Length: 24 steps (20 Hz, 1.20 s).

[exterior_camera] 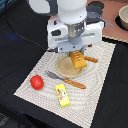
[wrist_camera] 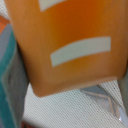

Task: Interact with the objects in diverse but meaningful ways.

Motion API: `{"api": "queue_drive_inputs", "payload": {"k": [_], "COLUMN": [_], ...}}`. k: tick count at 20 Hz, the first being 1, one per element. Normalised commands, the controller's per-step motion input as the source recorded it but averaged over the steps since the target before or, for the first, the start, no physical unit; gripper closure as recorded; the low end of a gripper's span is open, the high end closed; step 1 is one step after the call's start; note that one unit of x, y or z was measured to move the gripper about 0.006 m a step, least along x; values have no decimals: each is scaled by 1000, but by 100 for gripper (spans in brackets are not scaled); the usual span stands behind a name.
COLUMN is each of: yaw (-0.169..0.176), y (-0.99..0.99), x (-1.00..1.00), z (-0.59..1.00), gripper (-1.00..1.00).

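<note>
My gripper (exterior_camera: 75, 51) hangs over the round wooden board (exterior_camera: 64, 69) in the middle of the white placemat. It looks shut on the orange-yellow bread block (exterior_camera: 78, 61), which sits tilted just above the board. In the wrist view the block (wrist_camera: 70, 45) fills most of the picture, very close, with white bars on its face. The red tomato (exterior_camera: 36, 82) lies on the mat towards the exterior view's left. The flat yellow packet (exterior_camera: 62, 95) lies near the mat's front. The dark-brown sausage is not in view.
A wooden-handled fork (exterior_camera: 66, 80) lies in front of the board. A second orange handle (exterior_camera: 91, 59) sticks out on the board's other side. A grey pot (exterior_camera: 122, 18) stands at the back right. Dark cloth surrounds the placemat (exterior_camera: 100, 85).
</note>
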Motion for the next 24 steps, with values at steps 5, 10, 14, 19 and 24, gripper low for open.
{"api": "queue_drive_inputs", "payload": {"k": [5,10,14,19,24], "yaw": [27,33,50,21,42], "y": [-113,17,203,314,590], "x": [-2,0,-1,0,10], "z": [-106,41,469,894,881], "gripper": [100,-100,-100,-100,-100]}}
